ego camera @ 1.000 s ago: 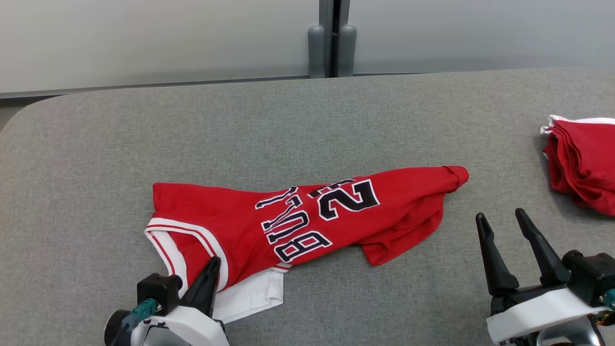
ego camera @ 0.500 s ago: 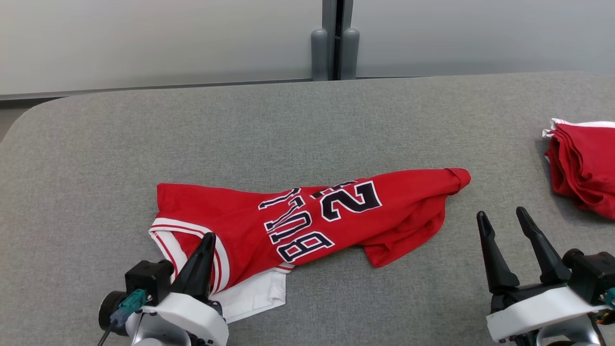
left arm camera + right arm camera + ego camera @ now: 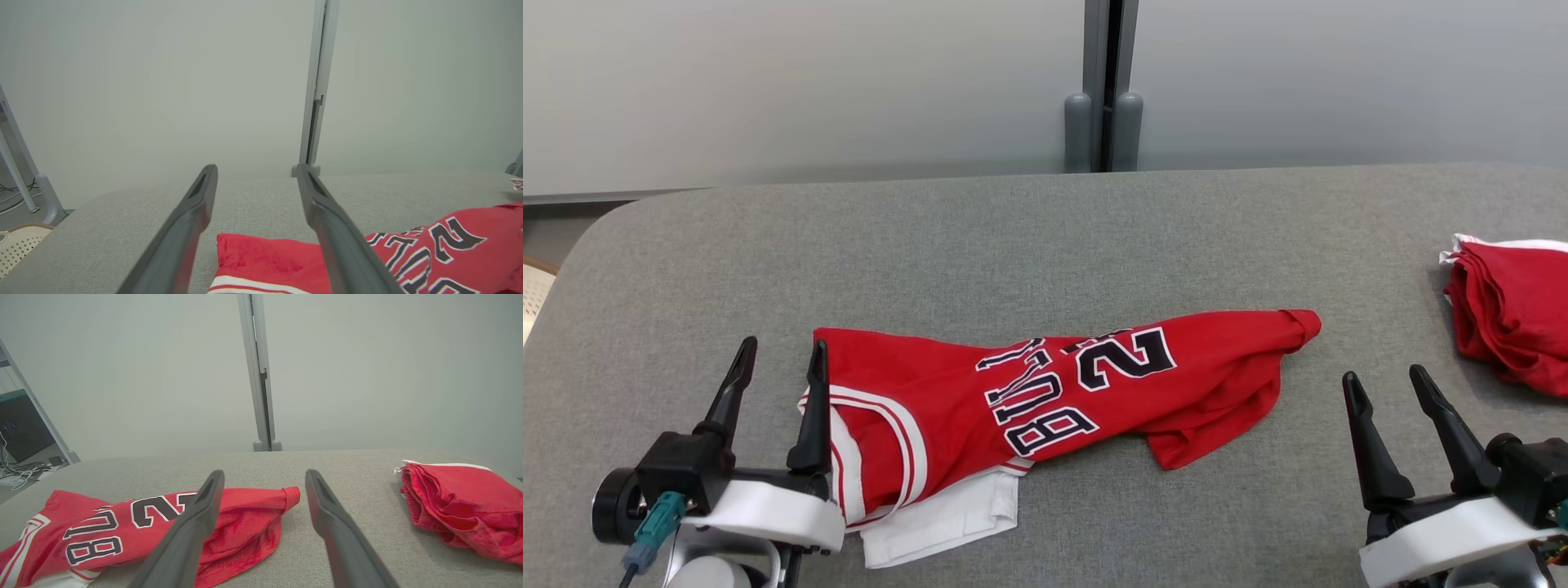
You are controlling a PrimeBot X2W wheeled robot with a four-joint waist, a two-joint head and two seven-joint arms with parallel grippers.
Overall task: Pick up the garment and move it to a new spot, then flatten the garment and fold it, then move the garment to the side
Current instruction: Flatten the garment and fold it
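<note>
Broadly, in the head view the garment, red with dark lettering and a white part showing at its near edge, is lying crumpled and slantwise on the grey table, running from about 8 o'clock toward 2 o'clock across the middle of the surface. The left gripper is sitting at 8 o'clock, its fingers spread and gripping nothing, the inner finger lining up against the garment's striped left end; whether it is touching cloth I cannot tell. That placement is looking like a setup for pinching that end. The right gripper is waiting at 4 o'clock, likewise spread and empty, apart from the garment's bunched hem, while a red pile of folded cloth is resting at 3 o'clock, probably marking the side where finished pieces are going. Turning to the left wrist view, the left gripper is framing the garment's red corner at 6 o'clock, so the cloth is lying below the gap rather than inside a grip. Turning to the right wrist view, the right gripper is parting its fingers with the garment's bunched end showing partly between them at 7 o'clock and the red pile at 3 o'clock. Judging by this, the pick-up is not yet begun.
</note>
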